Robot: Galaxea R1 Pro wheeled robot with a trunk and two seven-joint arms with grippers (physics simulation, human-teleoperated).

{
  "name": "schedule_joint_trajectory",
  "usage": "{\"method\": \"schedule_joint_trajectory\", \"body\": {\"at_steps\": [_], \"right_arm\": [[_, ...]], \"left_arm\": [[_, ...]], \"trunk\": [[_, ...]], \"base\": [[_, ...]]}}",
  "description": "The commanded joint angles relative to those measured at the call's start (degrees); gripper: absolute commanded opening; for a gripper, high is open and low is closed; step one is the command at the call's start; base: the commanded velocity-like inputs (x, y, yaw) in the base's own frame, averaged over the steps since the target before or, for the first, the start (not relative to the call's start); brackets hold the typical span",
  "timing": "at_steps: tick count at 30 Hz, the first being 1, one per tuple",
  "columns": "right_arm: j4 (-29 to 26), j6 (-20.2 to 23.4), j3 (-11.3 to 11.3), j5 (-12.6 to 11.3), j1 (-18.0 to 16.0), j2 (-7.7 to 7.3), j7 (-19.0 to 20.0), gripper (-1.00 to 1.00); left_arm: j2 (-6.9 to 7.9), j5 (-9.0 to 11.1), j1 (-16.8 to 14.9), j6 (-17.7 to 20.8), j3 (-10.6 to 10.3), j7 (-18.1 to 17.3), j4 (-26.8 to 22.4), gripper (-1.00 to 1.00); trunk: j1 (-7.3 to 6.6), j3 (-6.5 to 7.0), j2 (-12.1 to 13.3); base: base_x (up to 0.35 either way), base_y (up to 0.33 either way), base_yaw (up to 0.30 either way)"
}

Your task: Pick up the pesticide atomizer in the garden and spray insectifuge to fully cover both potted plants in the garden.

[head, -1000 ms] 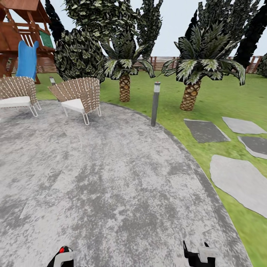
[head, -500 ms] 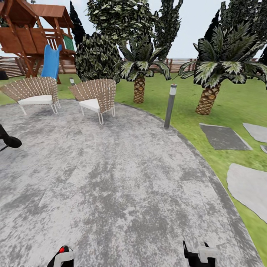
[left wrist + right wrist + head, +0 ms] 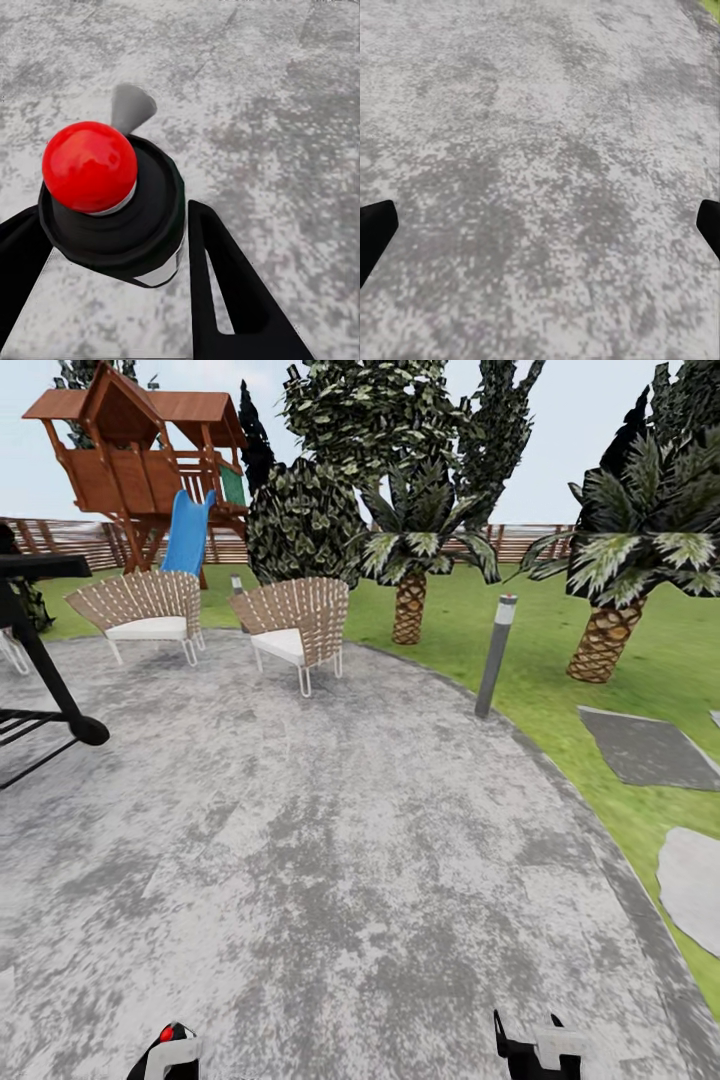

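Observation:
My left gripper (image 3: 112, 217) is shut on the pesticide atomizer (image 3: 112, 195). From above its head is a black cap with a red round knob and a grey nozzle, and its body is hidden below. It peeks into the head view's lower edge as the atomizer's red-dotted top (image 3: 170, 1038). My right gripper (image 3: 540, 225) is open over bare paving, with nothing between its fingers (image 3: 535, 1050). The garden's round grey patio (image 3: 330, 860) lies under me, with lawn (image 3: 560, 660) and a slat fence (image 3: 520, 540) beyond. The two potted plants are out of view.
Two wicker chairs (image 3: 300, 622) (image 3: 145, 610) stand at the patio's far side. A grey bollard light (image 3: 495, 655) marks its right rim. A black metal frame (image 3: 40, 680) juts in at left. Palms (image 3: 410, 605) (image 3: 605, 640), stepping stones (image 3: 650, 748) and a wooden playhouse (image 3: 140, 460) lie beyond.
The camera has turned left, so the whole scene slid to the right and the black frame came into view at the left. Both grippers keep their places in the view.

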Motion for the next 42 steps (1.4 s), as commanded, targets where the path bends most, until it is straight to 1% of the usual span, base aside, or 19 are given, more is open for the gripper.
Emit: {"method": "schedule_joint_trajectory", "body": {"at_steps": [1,3,12,42], "right_arm": [[0.0,-0.2,0.0,0.1,0.0,-0.01,-0.2,1.0],[0.0,-0.2,0.1,0.1,0.0,-0.01,-0.2,1.0],[0.0,-0.2,0.1,0.1,0.0,-0.01,-0.2,1.0],[0.0,-0.2,0.2,0.2,0.0,-0.01,-0.2,1.0]], "left_arm": [[-0.01,0.3,0.0,-0.1,0.0,-0.1,0.1,-1.0],[-0.01,0.3,0.0,-0.1,0.0,-0.1,0.1,-1.0],[-0.01,0.3,0.0,0.1,0.1,-0.1,0.1,-1.0],[-0.07,0.3,0.0,0.0,0.0,-0.4,0.1,-1.0]], "trunk": [[-0.01,0.01,0.0],[-0.01,0.13,0.0],[-1.99,2.27,3.6],[-1.99,4.01,3.6]], "base": [[0.0,0.0,0.22],[0.0,0.0,0.22],[0.0,0.0,0.22],[0.0,0.0,0.22]]}}
